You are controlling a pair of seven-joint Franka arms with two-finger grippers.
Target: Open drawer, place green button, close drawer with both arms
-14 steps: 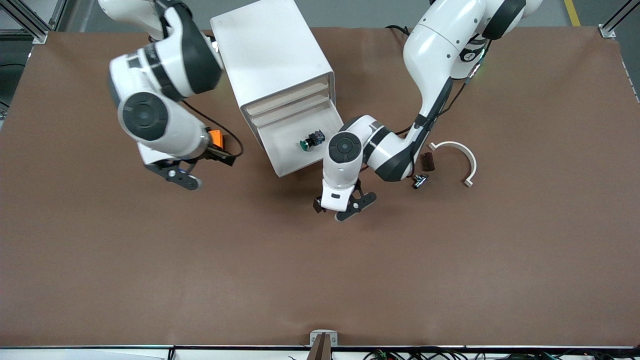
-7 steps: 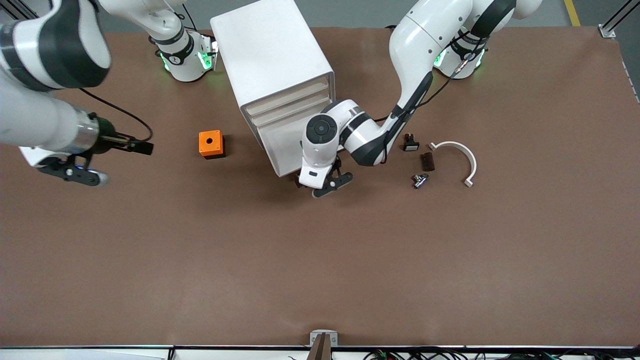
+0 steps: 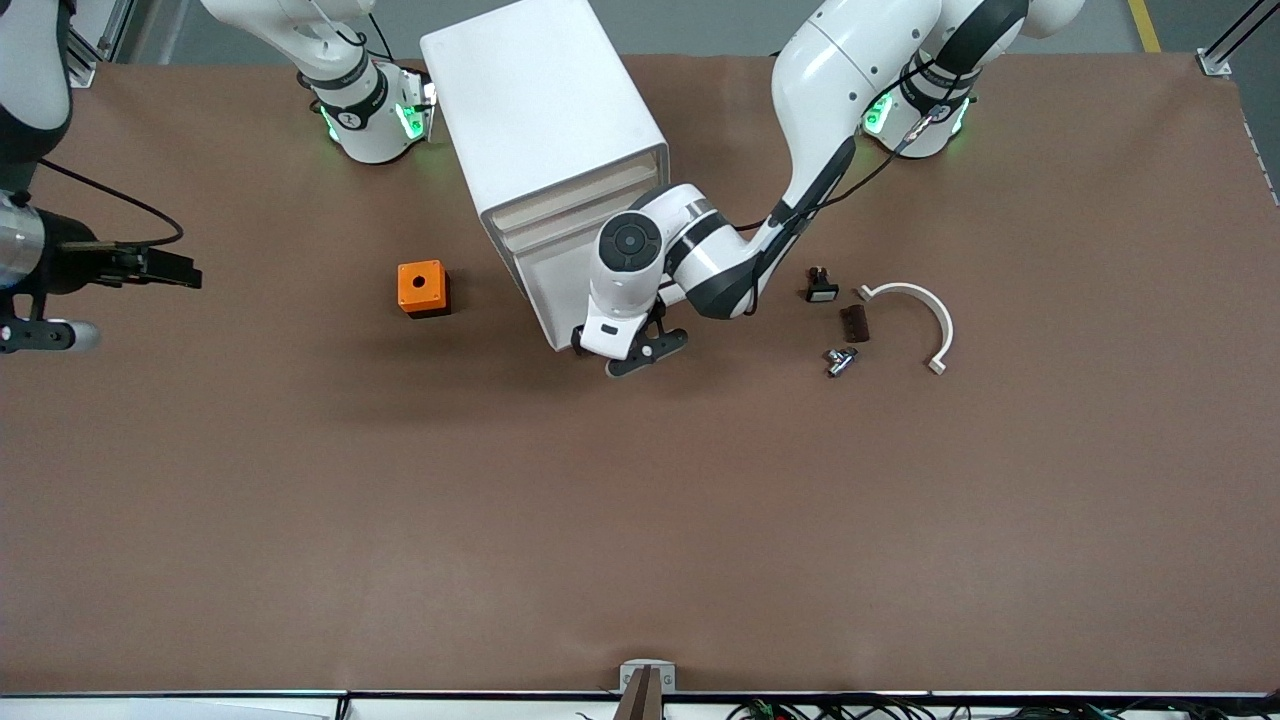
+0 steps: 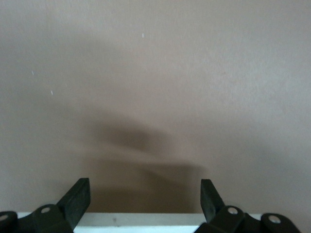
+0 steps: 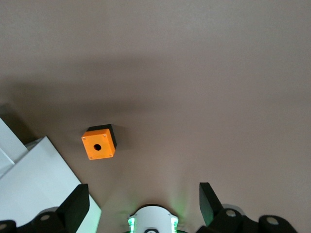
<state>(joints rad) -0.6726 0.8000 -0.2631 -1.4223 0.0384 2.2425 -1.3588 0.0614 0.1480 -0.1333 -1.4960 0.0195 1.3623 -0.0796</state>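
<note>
A white cabinet (image 3: 545,130) stands on the table (image 3: 640,500), its bottom drawer (image 3: 560,300) pulled out. The left gripper (image 3: 622,352), jaws spread, sits at the drawer's front edge. The right gripper (image 5: 143,206), jaws spread and empty, hangs high over the table's right-arm end. The button is hidden.

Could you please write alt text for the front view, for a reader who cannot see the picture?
The left gripper, open, is at the front edge of the open bottom drawer of a white cabinet on a brown table. The right gripper hangs over the table's edge at the right arm's end. An orange box sits beside the cabinet; small parts lie toward the left arm's end.
</note>
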